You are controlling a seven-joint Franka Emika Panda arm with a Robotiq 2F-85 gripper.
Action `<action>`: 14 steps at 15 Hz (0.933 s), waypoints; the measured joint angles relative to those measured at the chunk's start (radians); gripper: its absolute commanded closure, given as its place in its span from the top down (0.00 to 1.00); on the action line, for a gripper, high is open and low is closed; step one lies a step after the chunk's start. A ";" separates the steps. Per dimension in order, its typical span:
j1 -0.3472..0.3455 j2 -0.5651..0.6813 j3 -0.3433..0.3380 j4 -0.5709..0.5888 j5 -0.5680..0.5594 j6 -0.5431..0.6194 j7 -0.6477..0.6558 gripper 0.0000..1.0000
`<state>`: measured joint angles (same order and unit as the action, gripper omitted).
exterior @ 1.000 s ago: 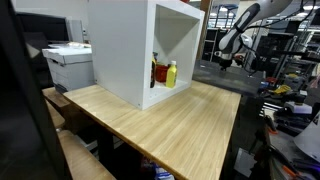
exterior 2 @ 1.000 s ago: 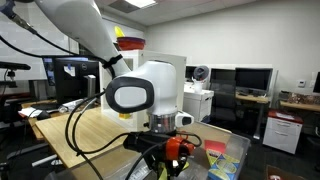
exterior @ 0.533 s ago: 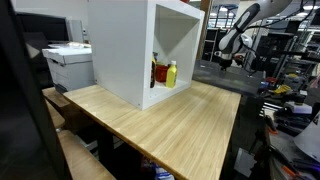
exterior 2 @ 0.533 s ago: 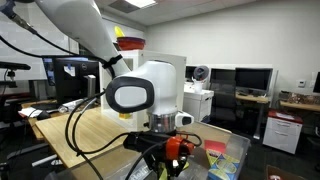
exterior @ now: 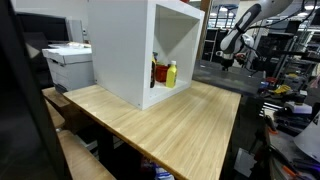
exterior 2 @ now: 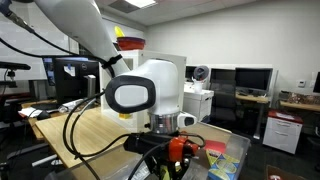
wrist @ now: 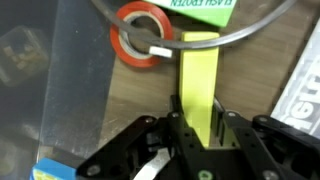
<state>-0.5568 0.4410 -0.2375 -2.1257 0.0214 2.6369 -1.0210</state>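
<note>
The gripper (wrist: 198,120) is kept closed on a flat yellow-green strip (wrist: 198,65) beside the orange tape ring (wrist: 140,45); the arm has moved only slightly, so the grip is judged settled.

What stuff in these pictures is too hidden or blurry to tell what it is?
Bottles in the box: exterior view, too small to read, partly behind its wall.
Green print: wrist view, cut by the top edge.
Yellow strip: wrist view, near end behind the shut gripper.
Orange thing: exterior view, blurred behind cables.
</note>
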 measured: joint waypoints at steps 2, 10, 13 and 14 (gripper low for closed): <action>0.000 0.000 -0.008 0.009 -0.013 -0.009 0.000 0.07; 0.001 0.000 -0.023 0.059 -0.075 -0.064 0.000 0.07; 0.007 0.000 -0.023 0.067 -0.077 -0.070 0.000 0.07; 0.011 -0.001 -0.023 0.069 -0.077 -0.070 0.000 0.07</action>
<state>-0.5463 0.4402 -0.2604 -2.0564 -0.0554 2.5669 -1.0210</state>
